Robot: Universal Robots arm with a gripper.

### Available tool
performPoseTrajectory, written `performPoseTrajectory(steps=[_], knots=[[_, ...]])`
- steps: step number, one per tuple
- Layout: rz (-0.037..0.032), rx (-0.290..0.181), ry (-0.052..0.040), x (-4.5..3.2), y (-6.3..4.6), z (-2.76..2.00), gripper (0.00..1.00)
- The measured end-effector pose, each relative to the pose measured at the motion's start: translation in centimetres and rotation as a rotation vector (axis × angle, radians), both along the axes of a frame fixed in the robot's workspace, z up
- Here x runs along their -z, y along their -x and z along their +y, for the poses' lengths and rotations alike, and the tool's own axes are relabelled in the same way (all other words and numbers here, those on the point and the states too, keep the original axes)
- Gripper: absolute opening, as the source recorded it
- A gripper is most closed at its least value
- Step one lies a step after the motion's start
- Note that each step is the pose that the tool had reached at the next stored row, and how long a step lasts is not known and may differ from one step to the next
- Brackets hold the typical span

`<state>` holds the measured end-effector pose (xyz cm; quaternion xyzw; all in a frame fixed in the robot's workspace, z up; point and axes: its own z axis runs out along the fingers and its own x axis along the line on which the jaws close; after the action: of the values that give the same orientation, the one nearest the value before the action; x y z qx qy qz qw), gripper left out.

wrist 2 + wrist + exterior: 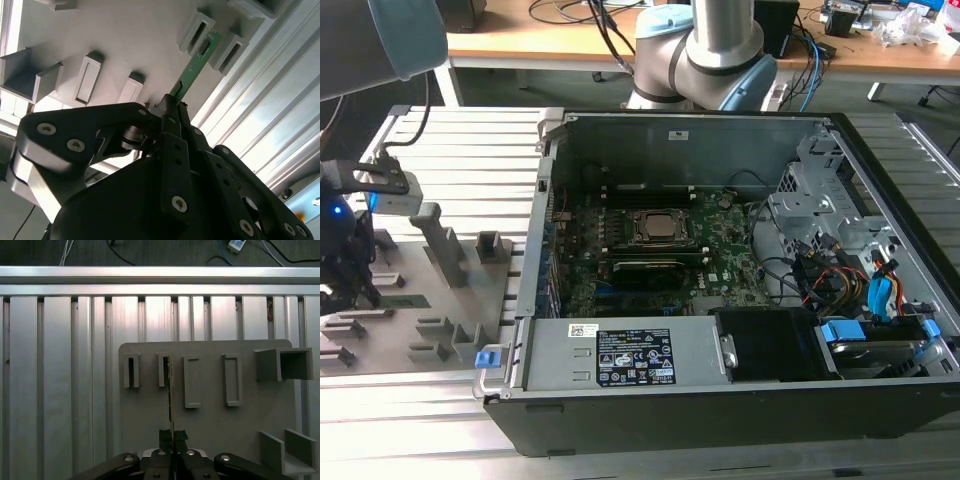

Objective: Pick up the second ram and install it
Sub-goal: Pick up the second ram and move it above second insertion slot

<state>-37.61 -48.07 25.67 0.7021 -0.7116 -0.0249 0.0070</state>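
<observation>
The gripper [172, 441] was clenched on the second ram [196, 64], its black fingers pinching one end of the thin stick. The rest of the stick reached out ahead of the fingertips, edge-on in the air above the grey fixture plate [215, 432].

The main risk, as I judged it, was the board scraping or jamming in its slot if it were pushed in crooked. With so short a grip at one end, it could also pivot or slip in the pads.

The ram was a flat, smooth green strip with small dark chips. The plate looked matt and moulded, and several empty rectangular pockets [192, 381] stood just beside the grasped stick. Under the plate lay the ribbed, shiny aluminium table [50, 380].

Well apart from the gripper, toward the exterior view's right, stood the open dark metal computer case [700, 135] with its green motherboard [725, 262].
</observation>
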Motion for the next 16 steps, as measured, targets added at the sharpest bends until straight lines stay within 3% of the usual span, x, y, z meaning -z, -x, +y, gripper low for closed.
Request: performPoseTrajectory(steps=[13, 16], knots=[[0.0, 0.0, 0.0, -1.75, 0.0, 0.01, 0.13], [-0.0001, 0.0, -0.0001, -2.63, 0.0, 0.02, 0.13]])
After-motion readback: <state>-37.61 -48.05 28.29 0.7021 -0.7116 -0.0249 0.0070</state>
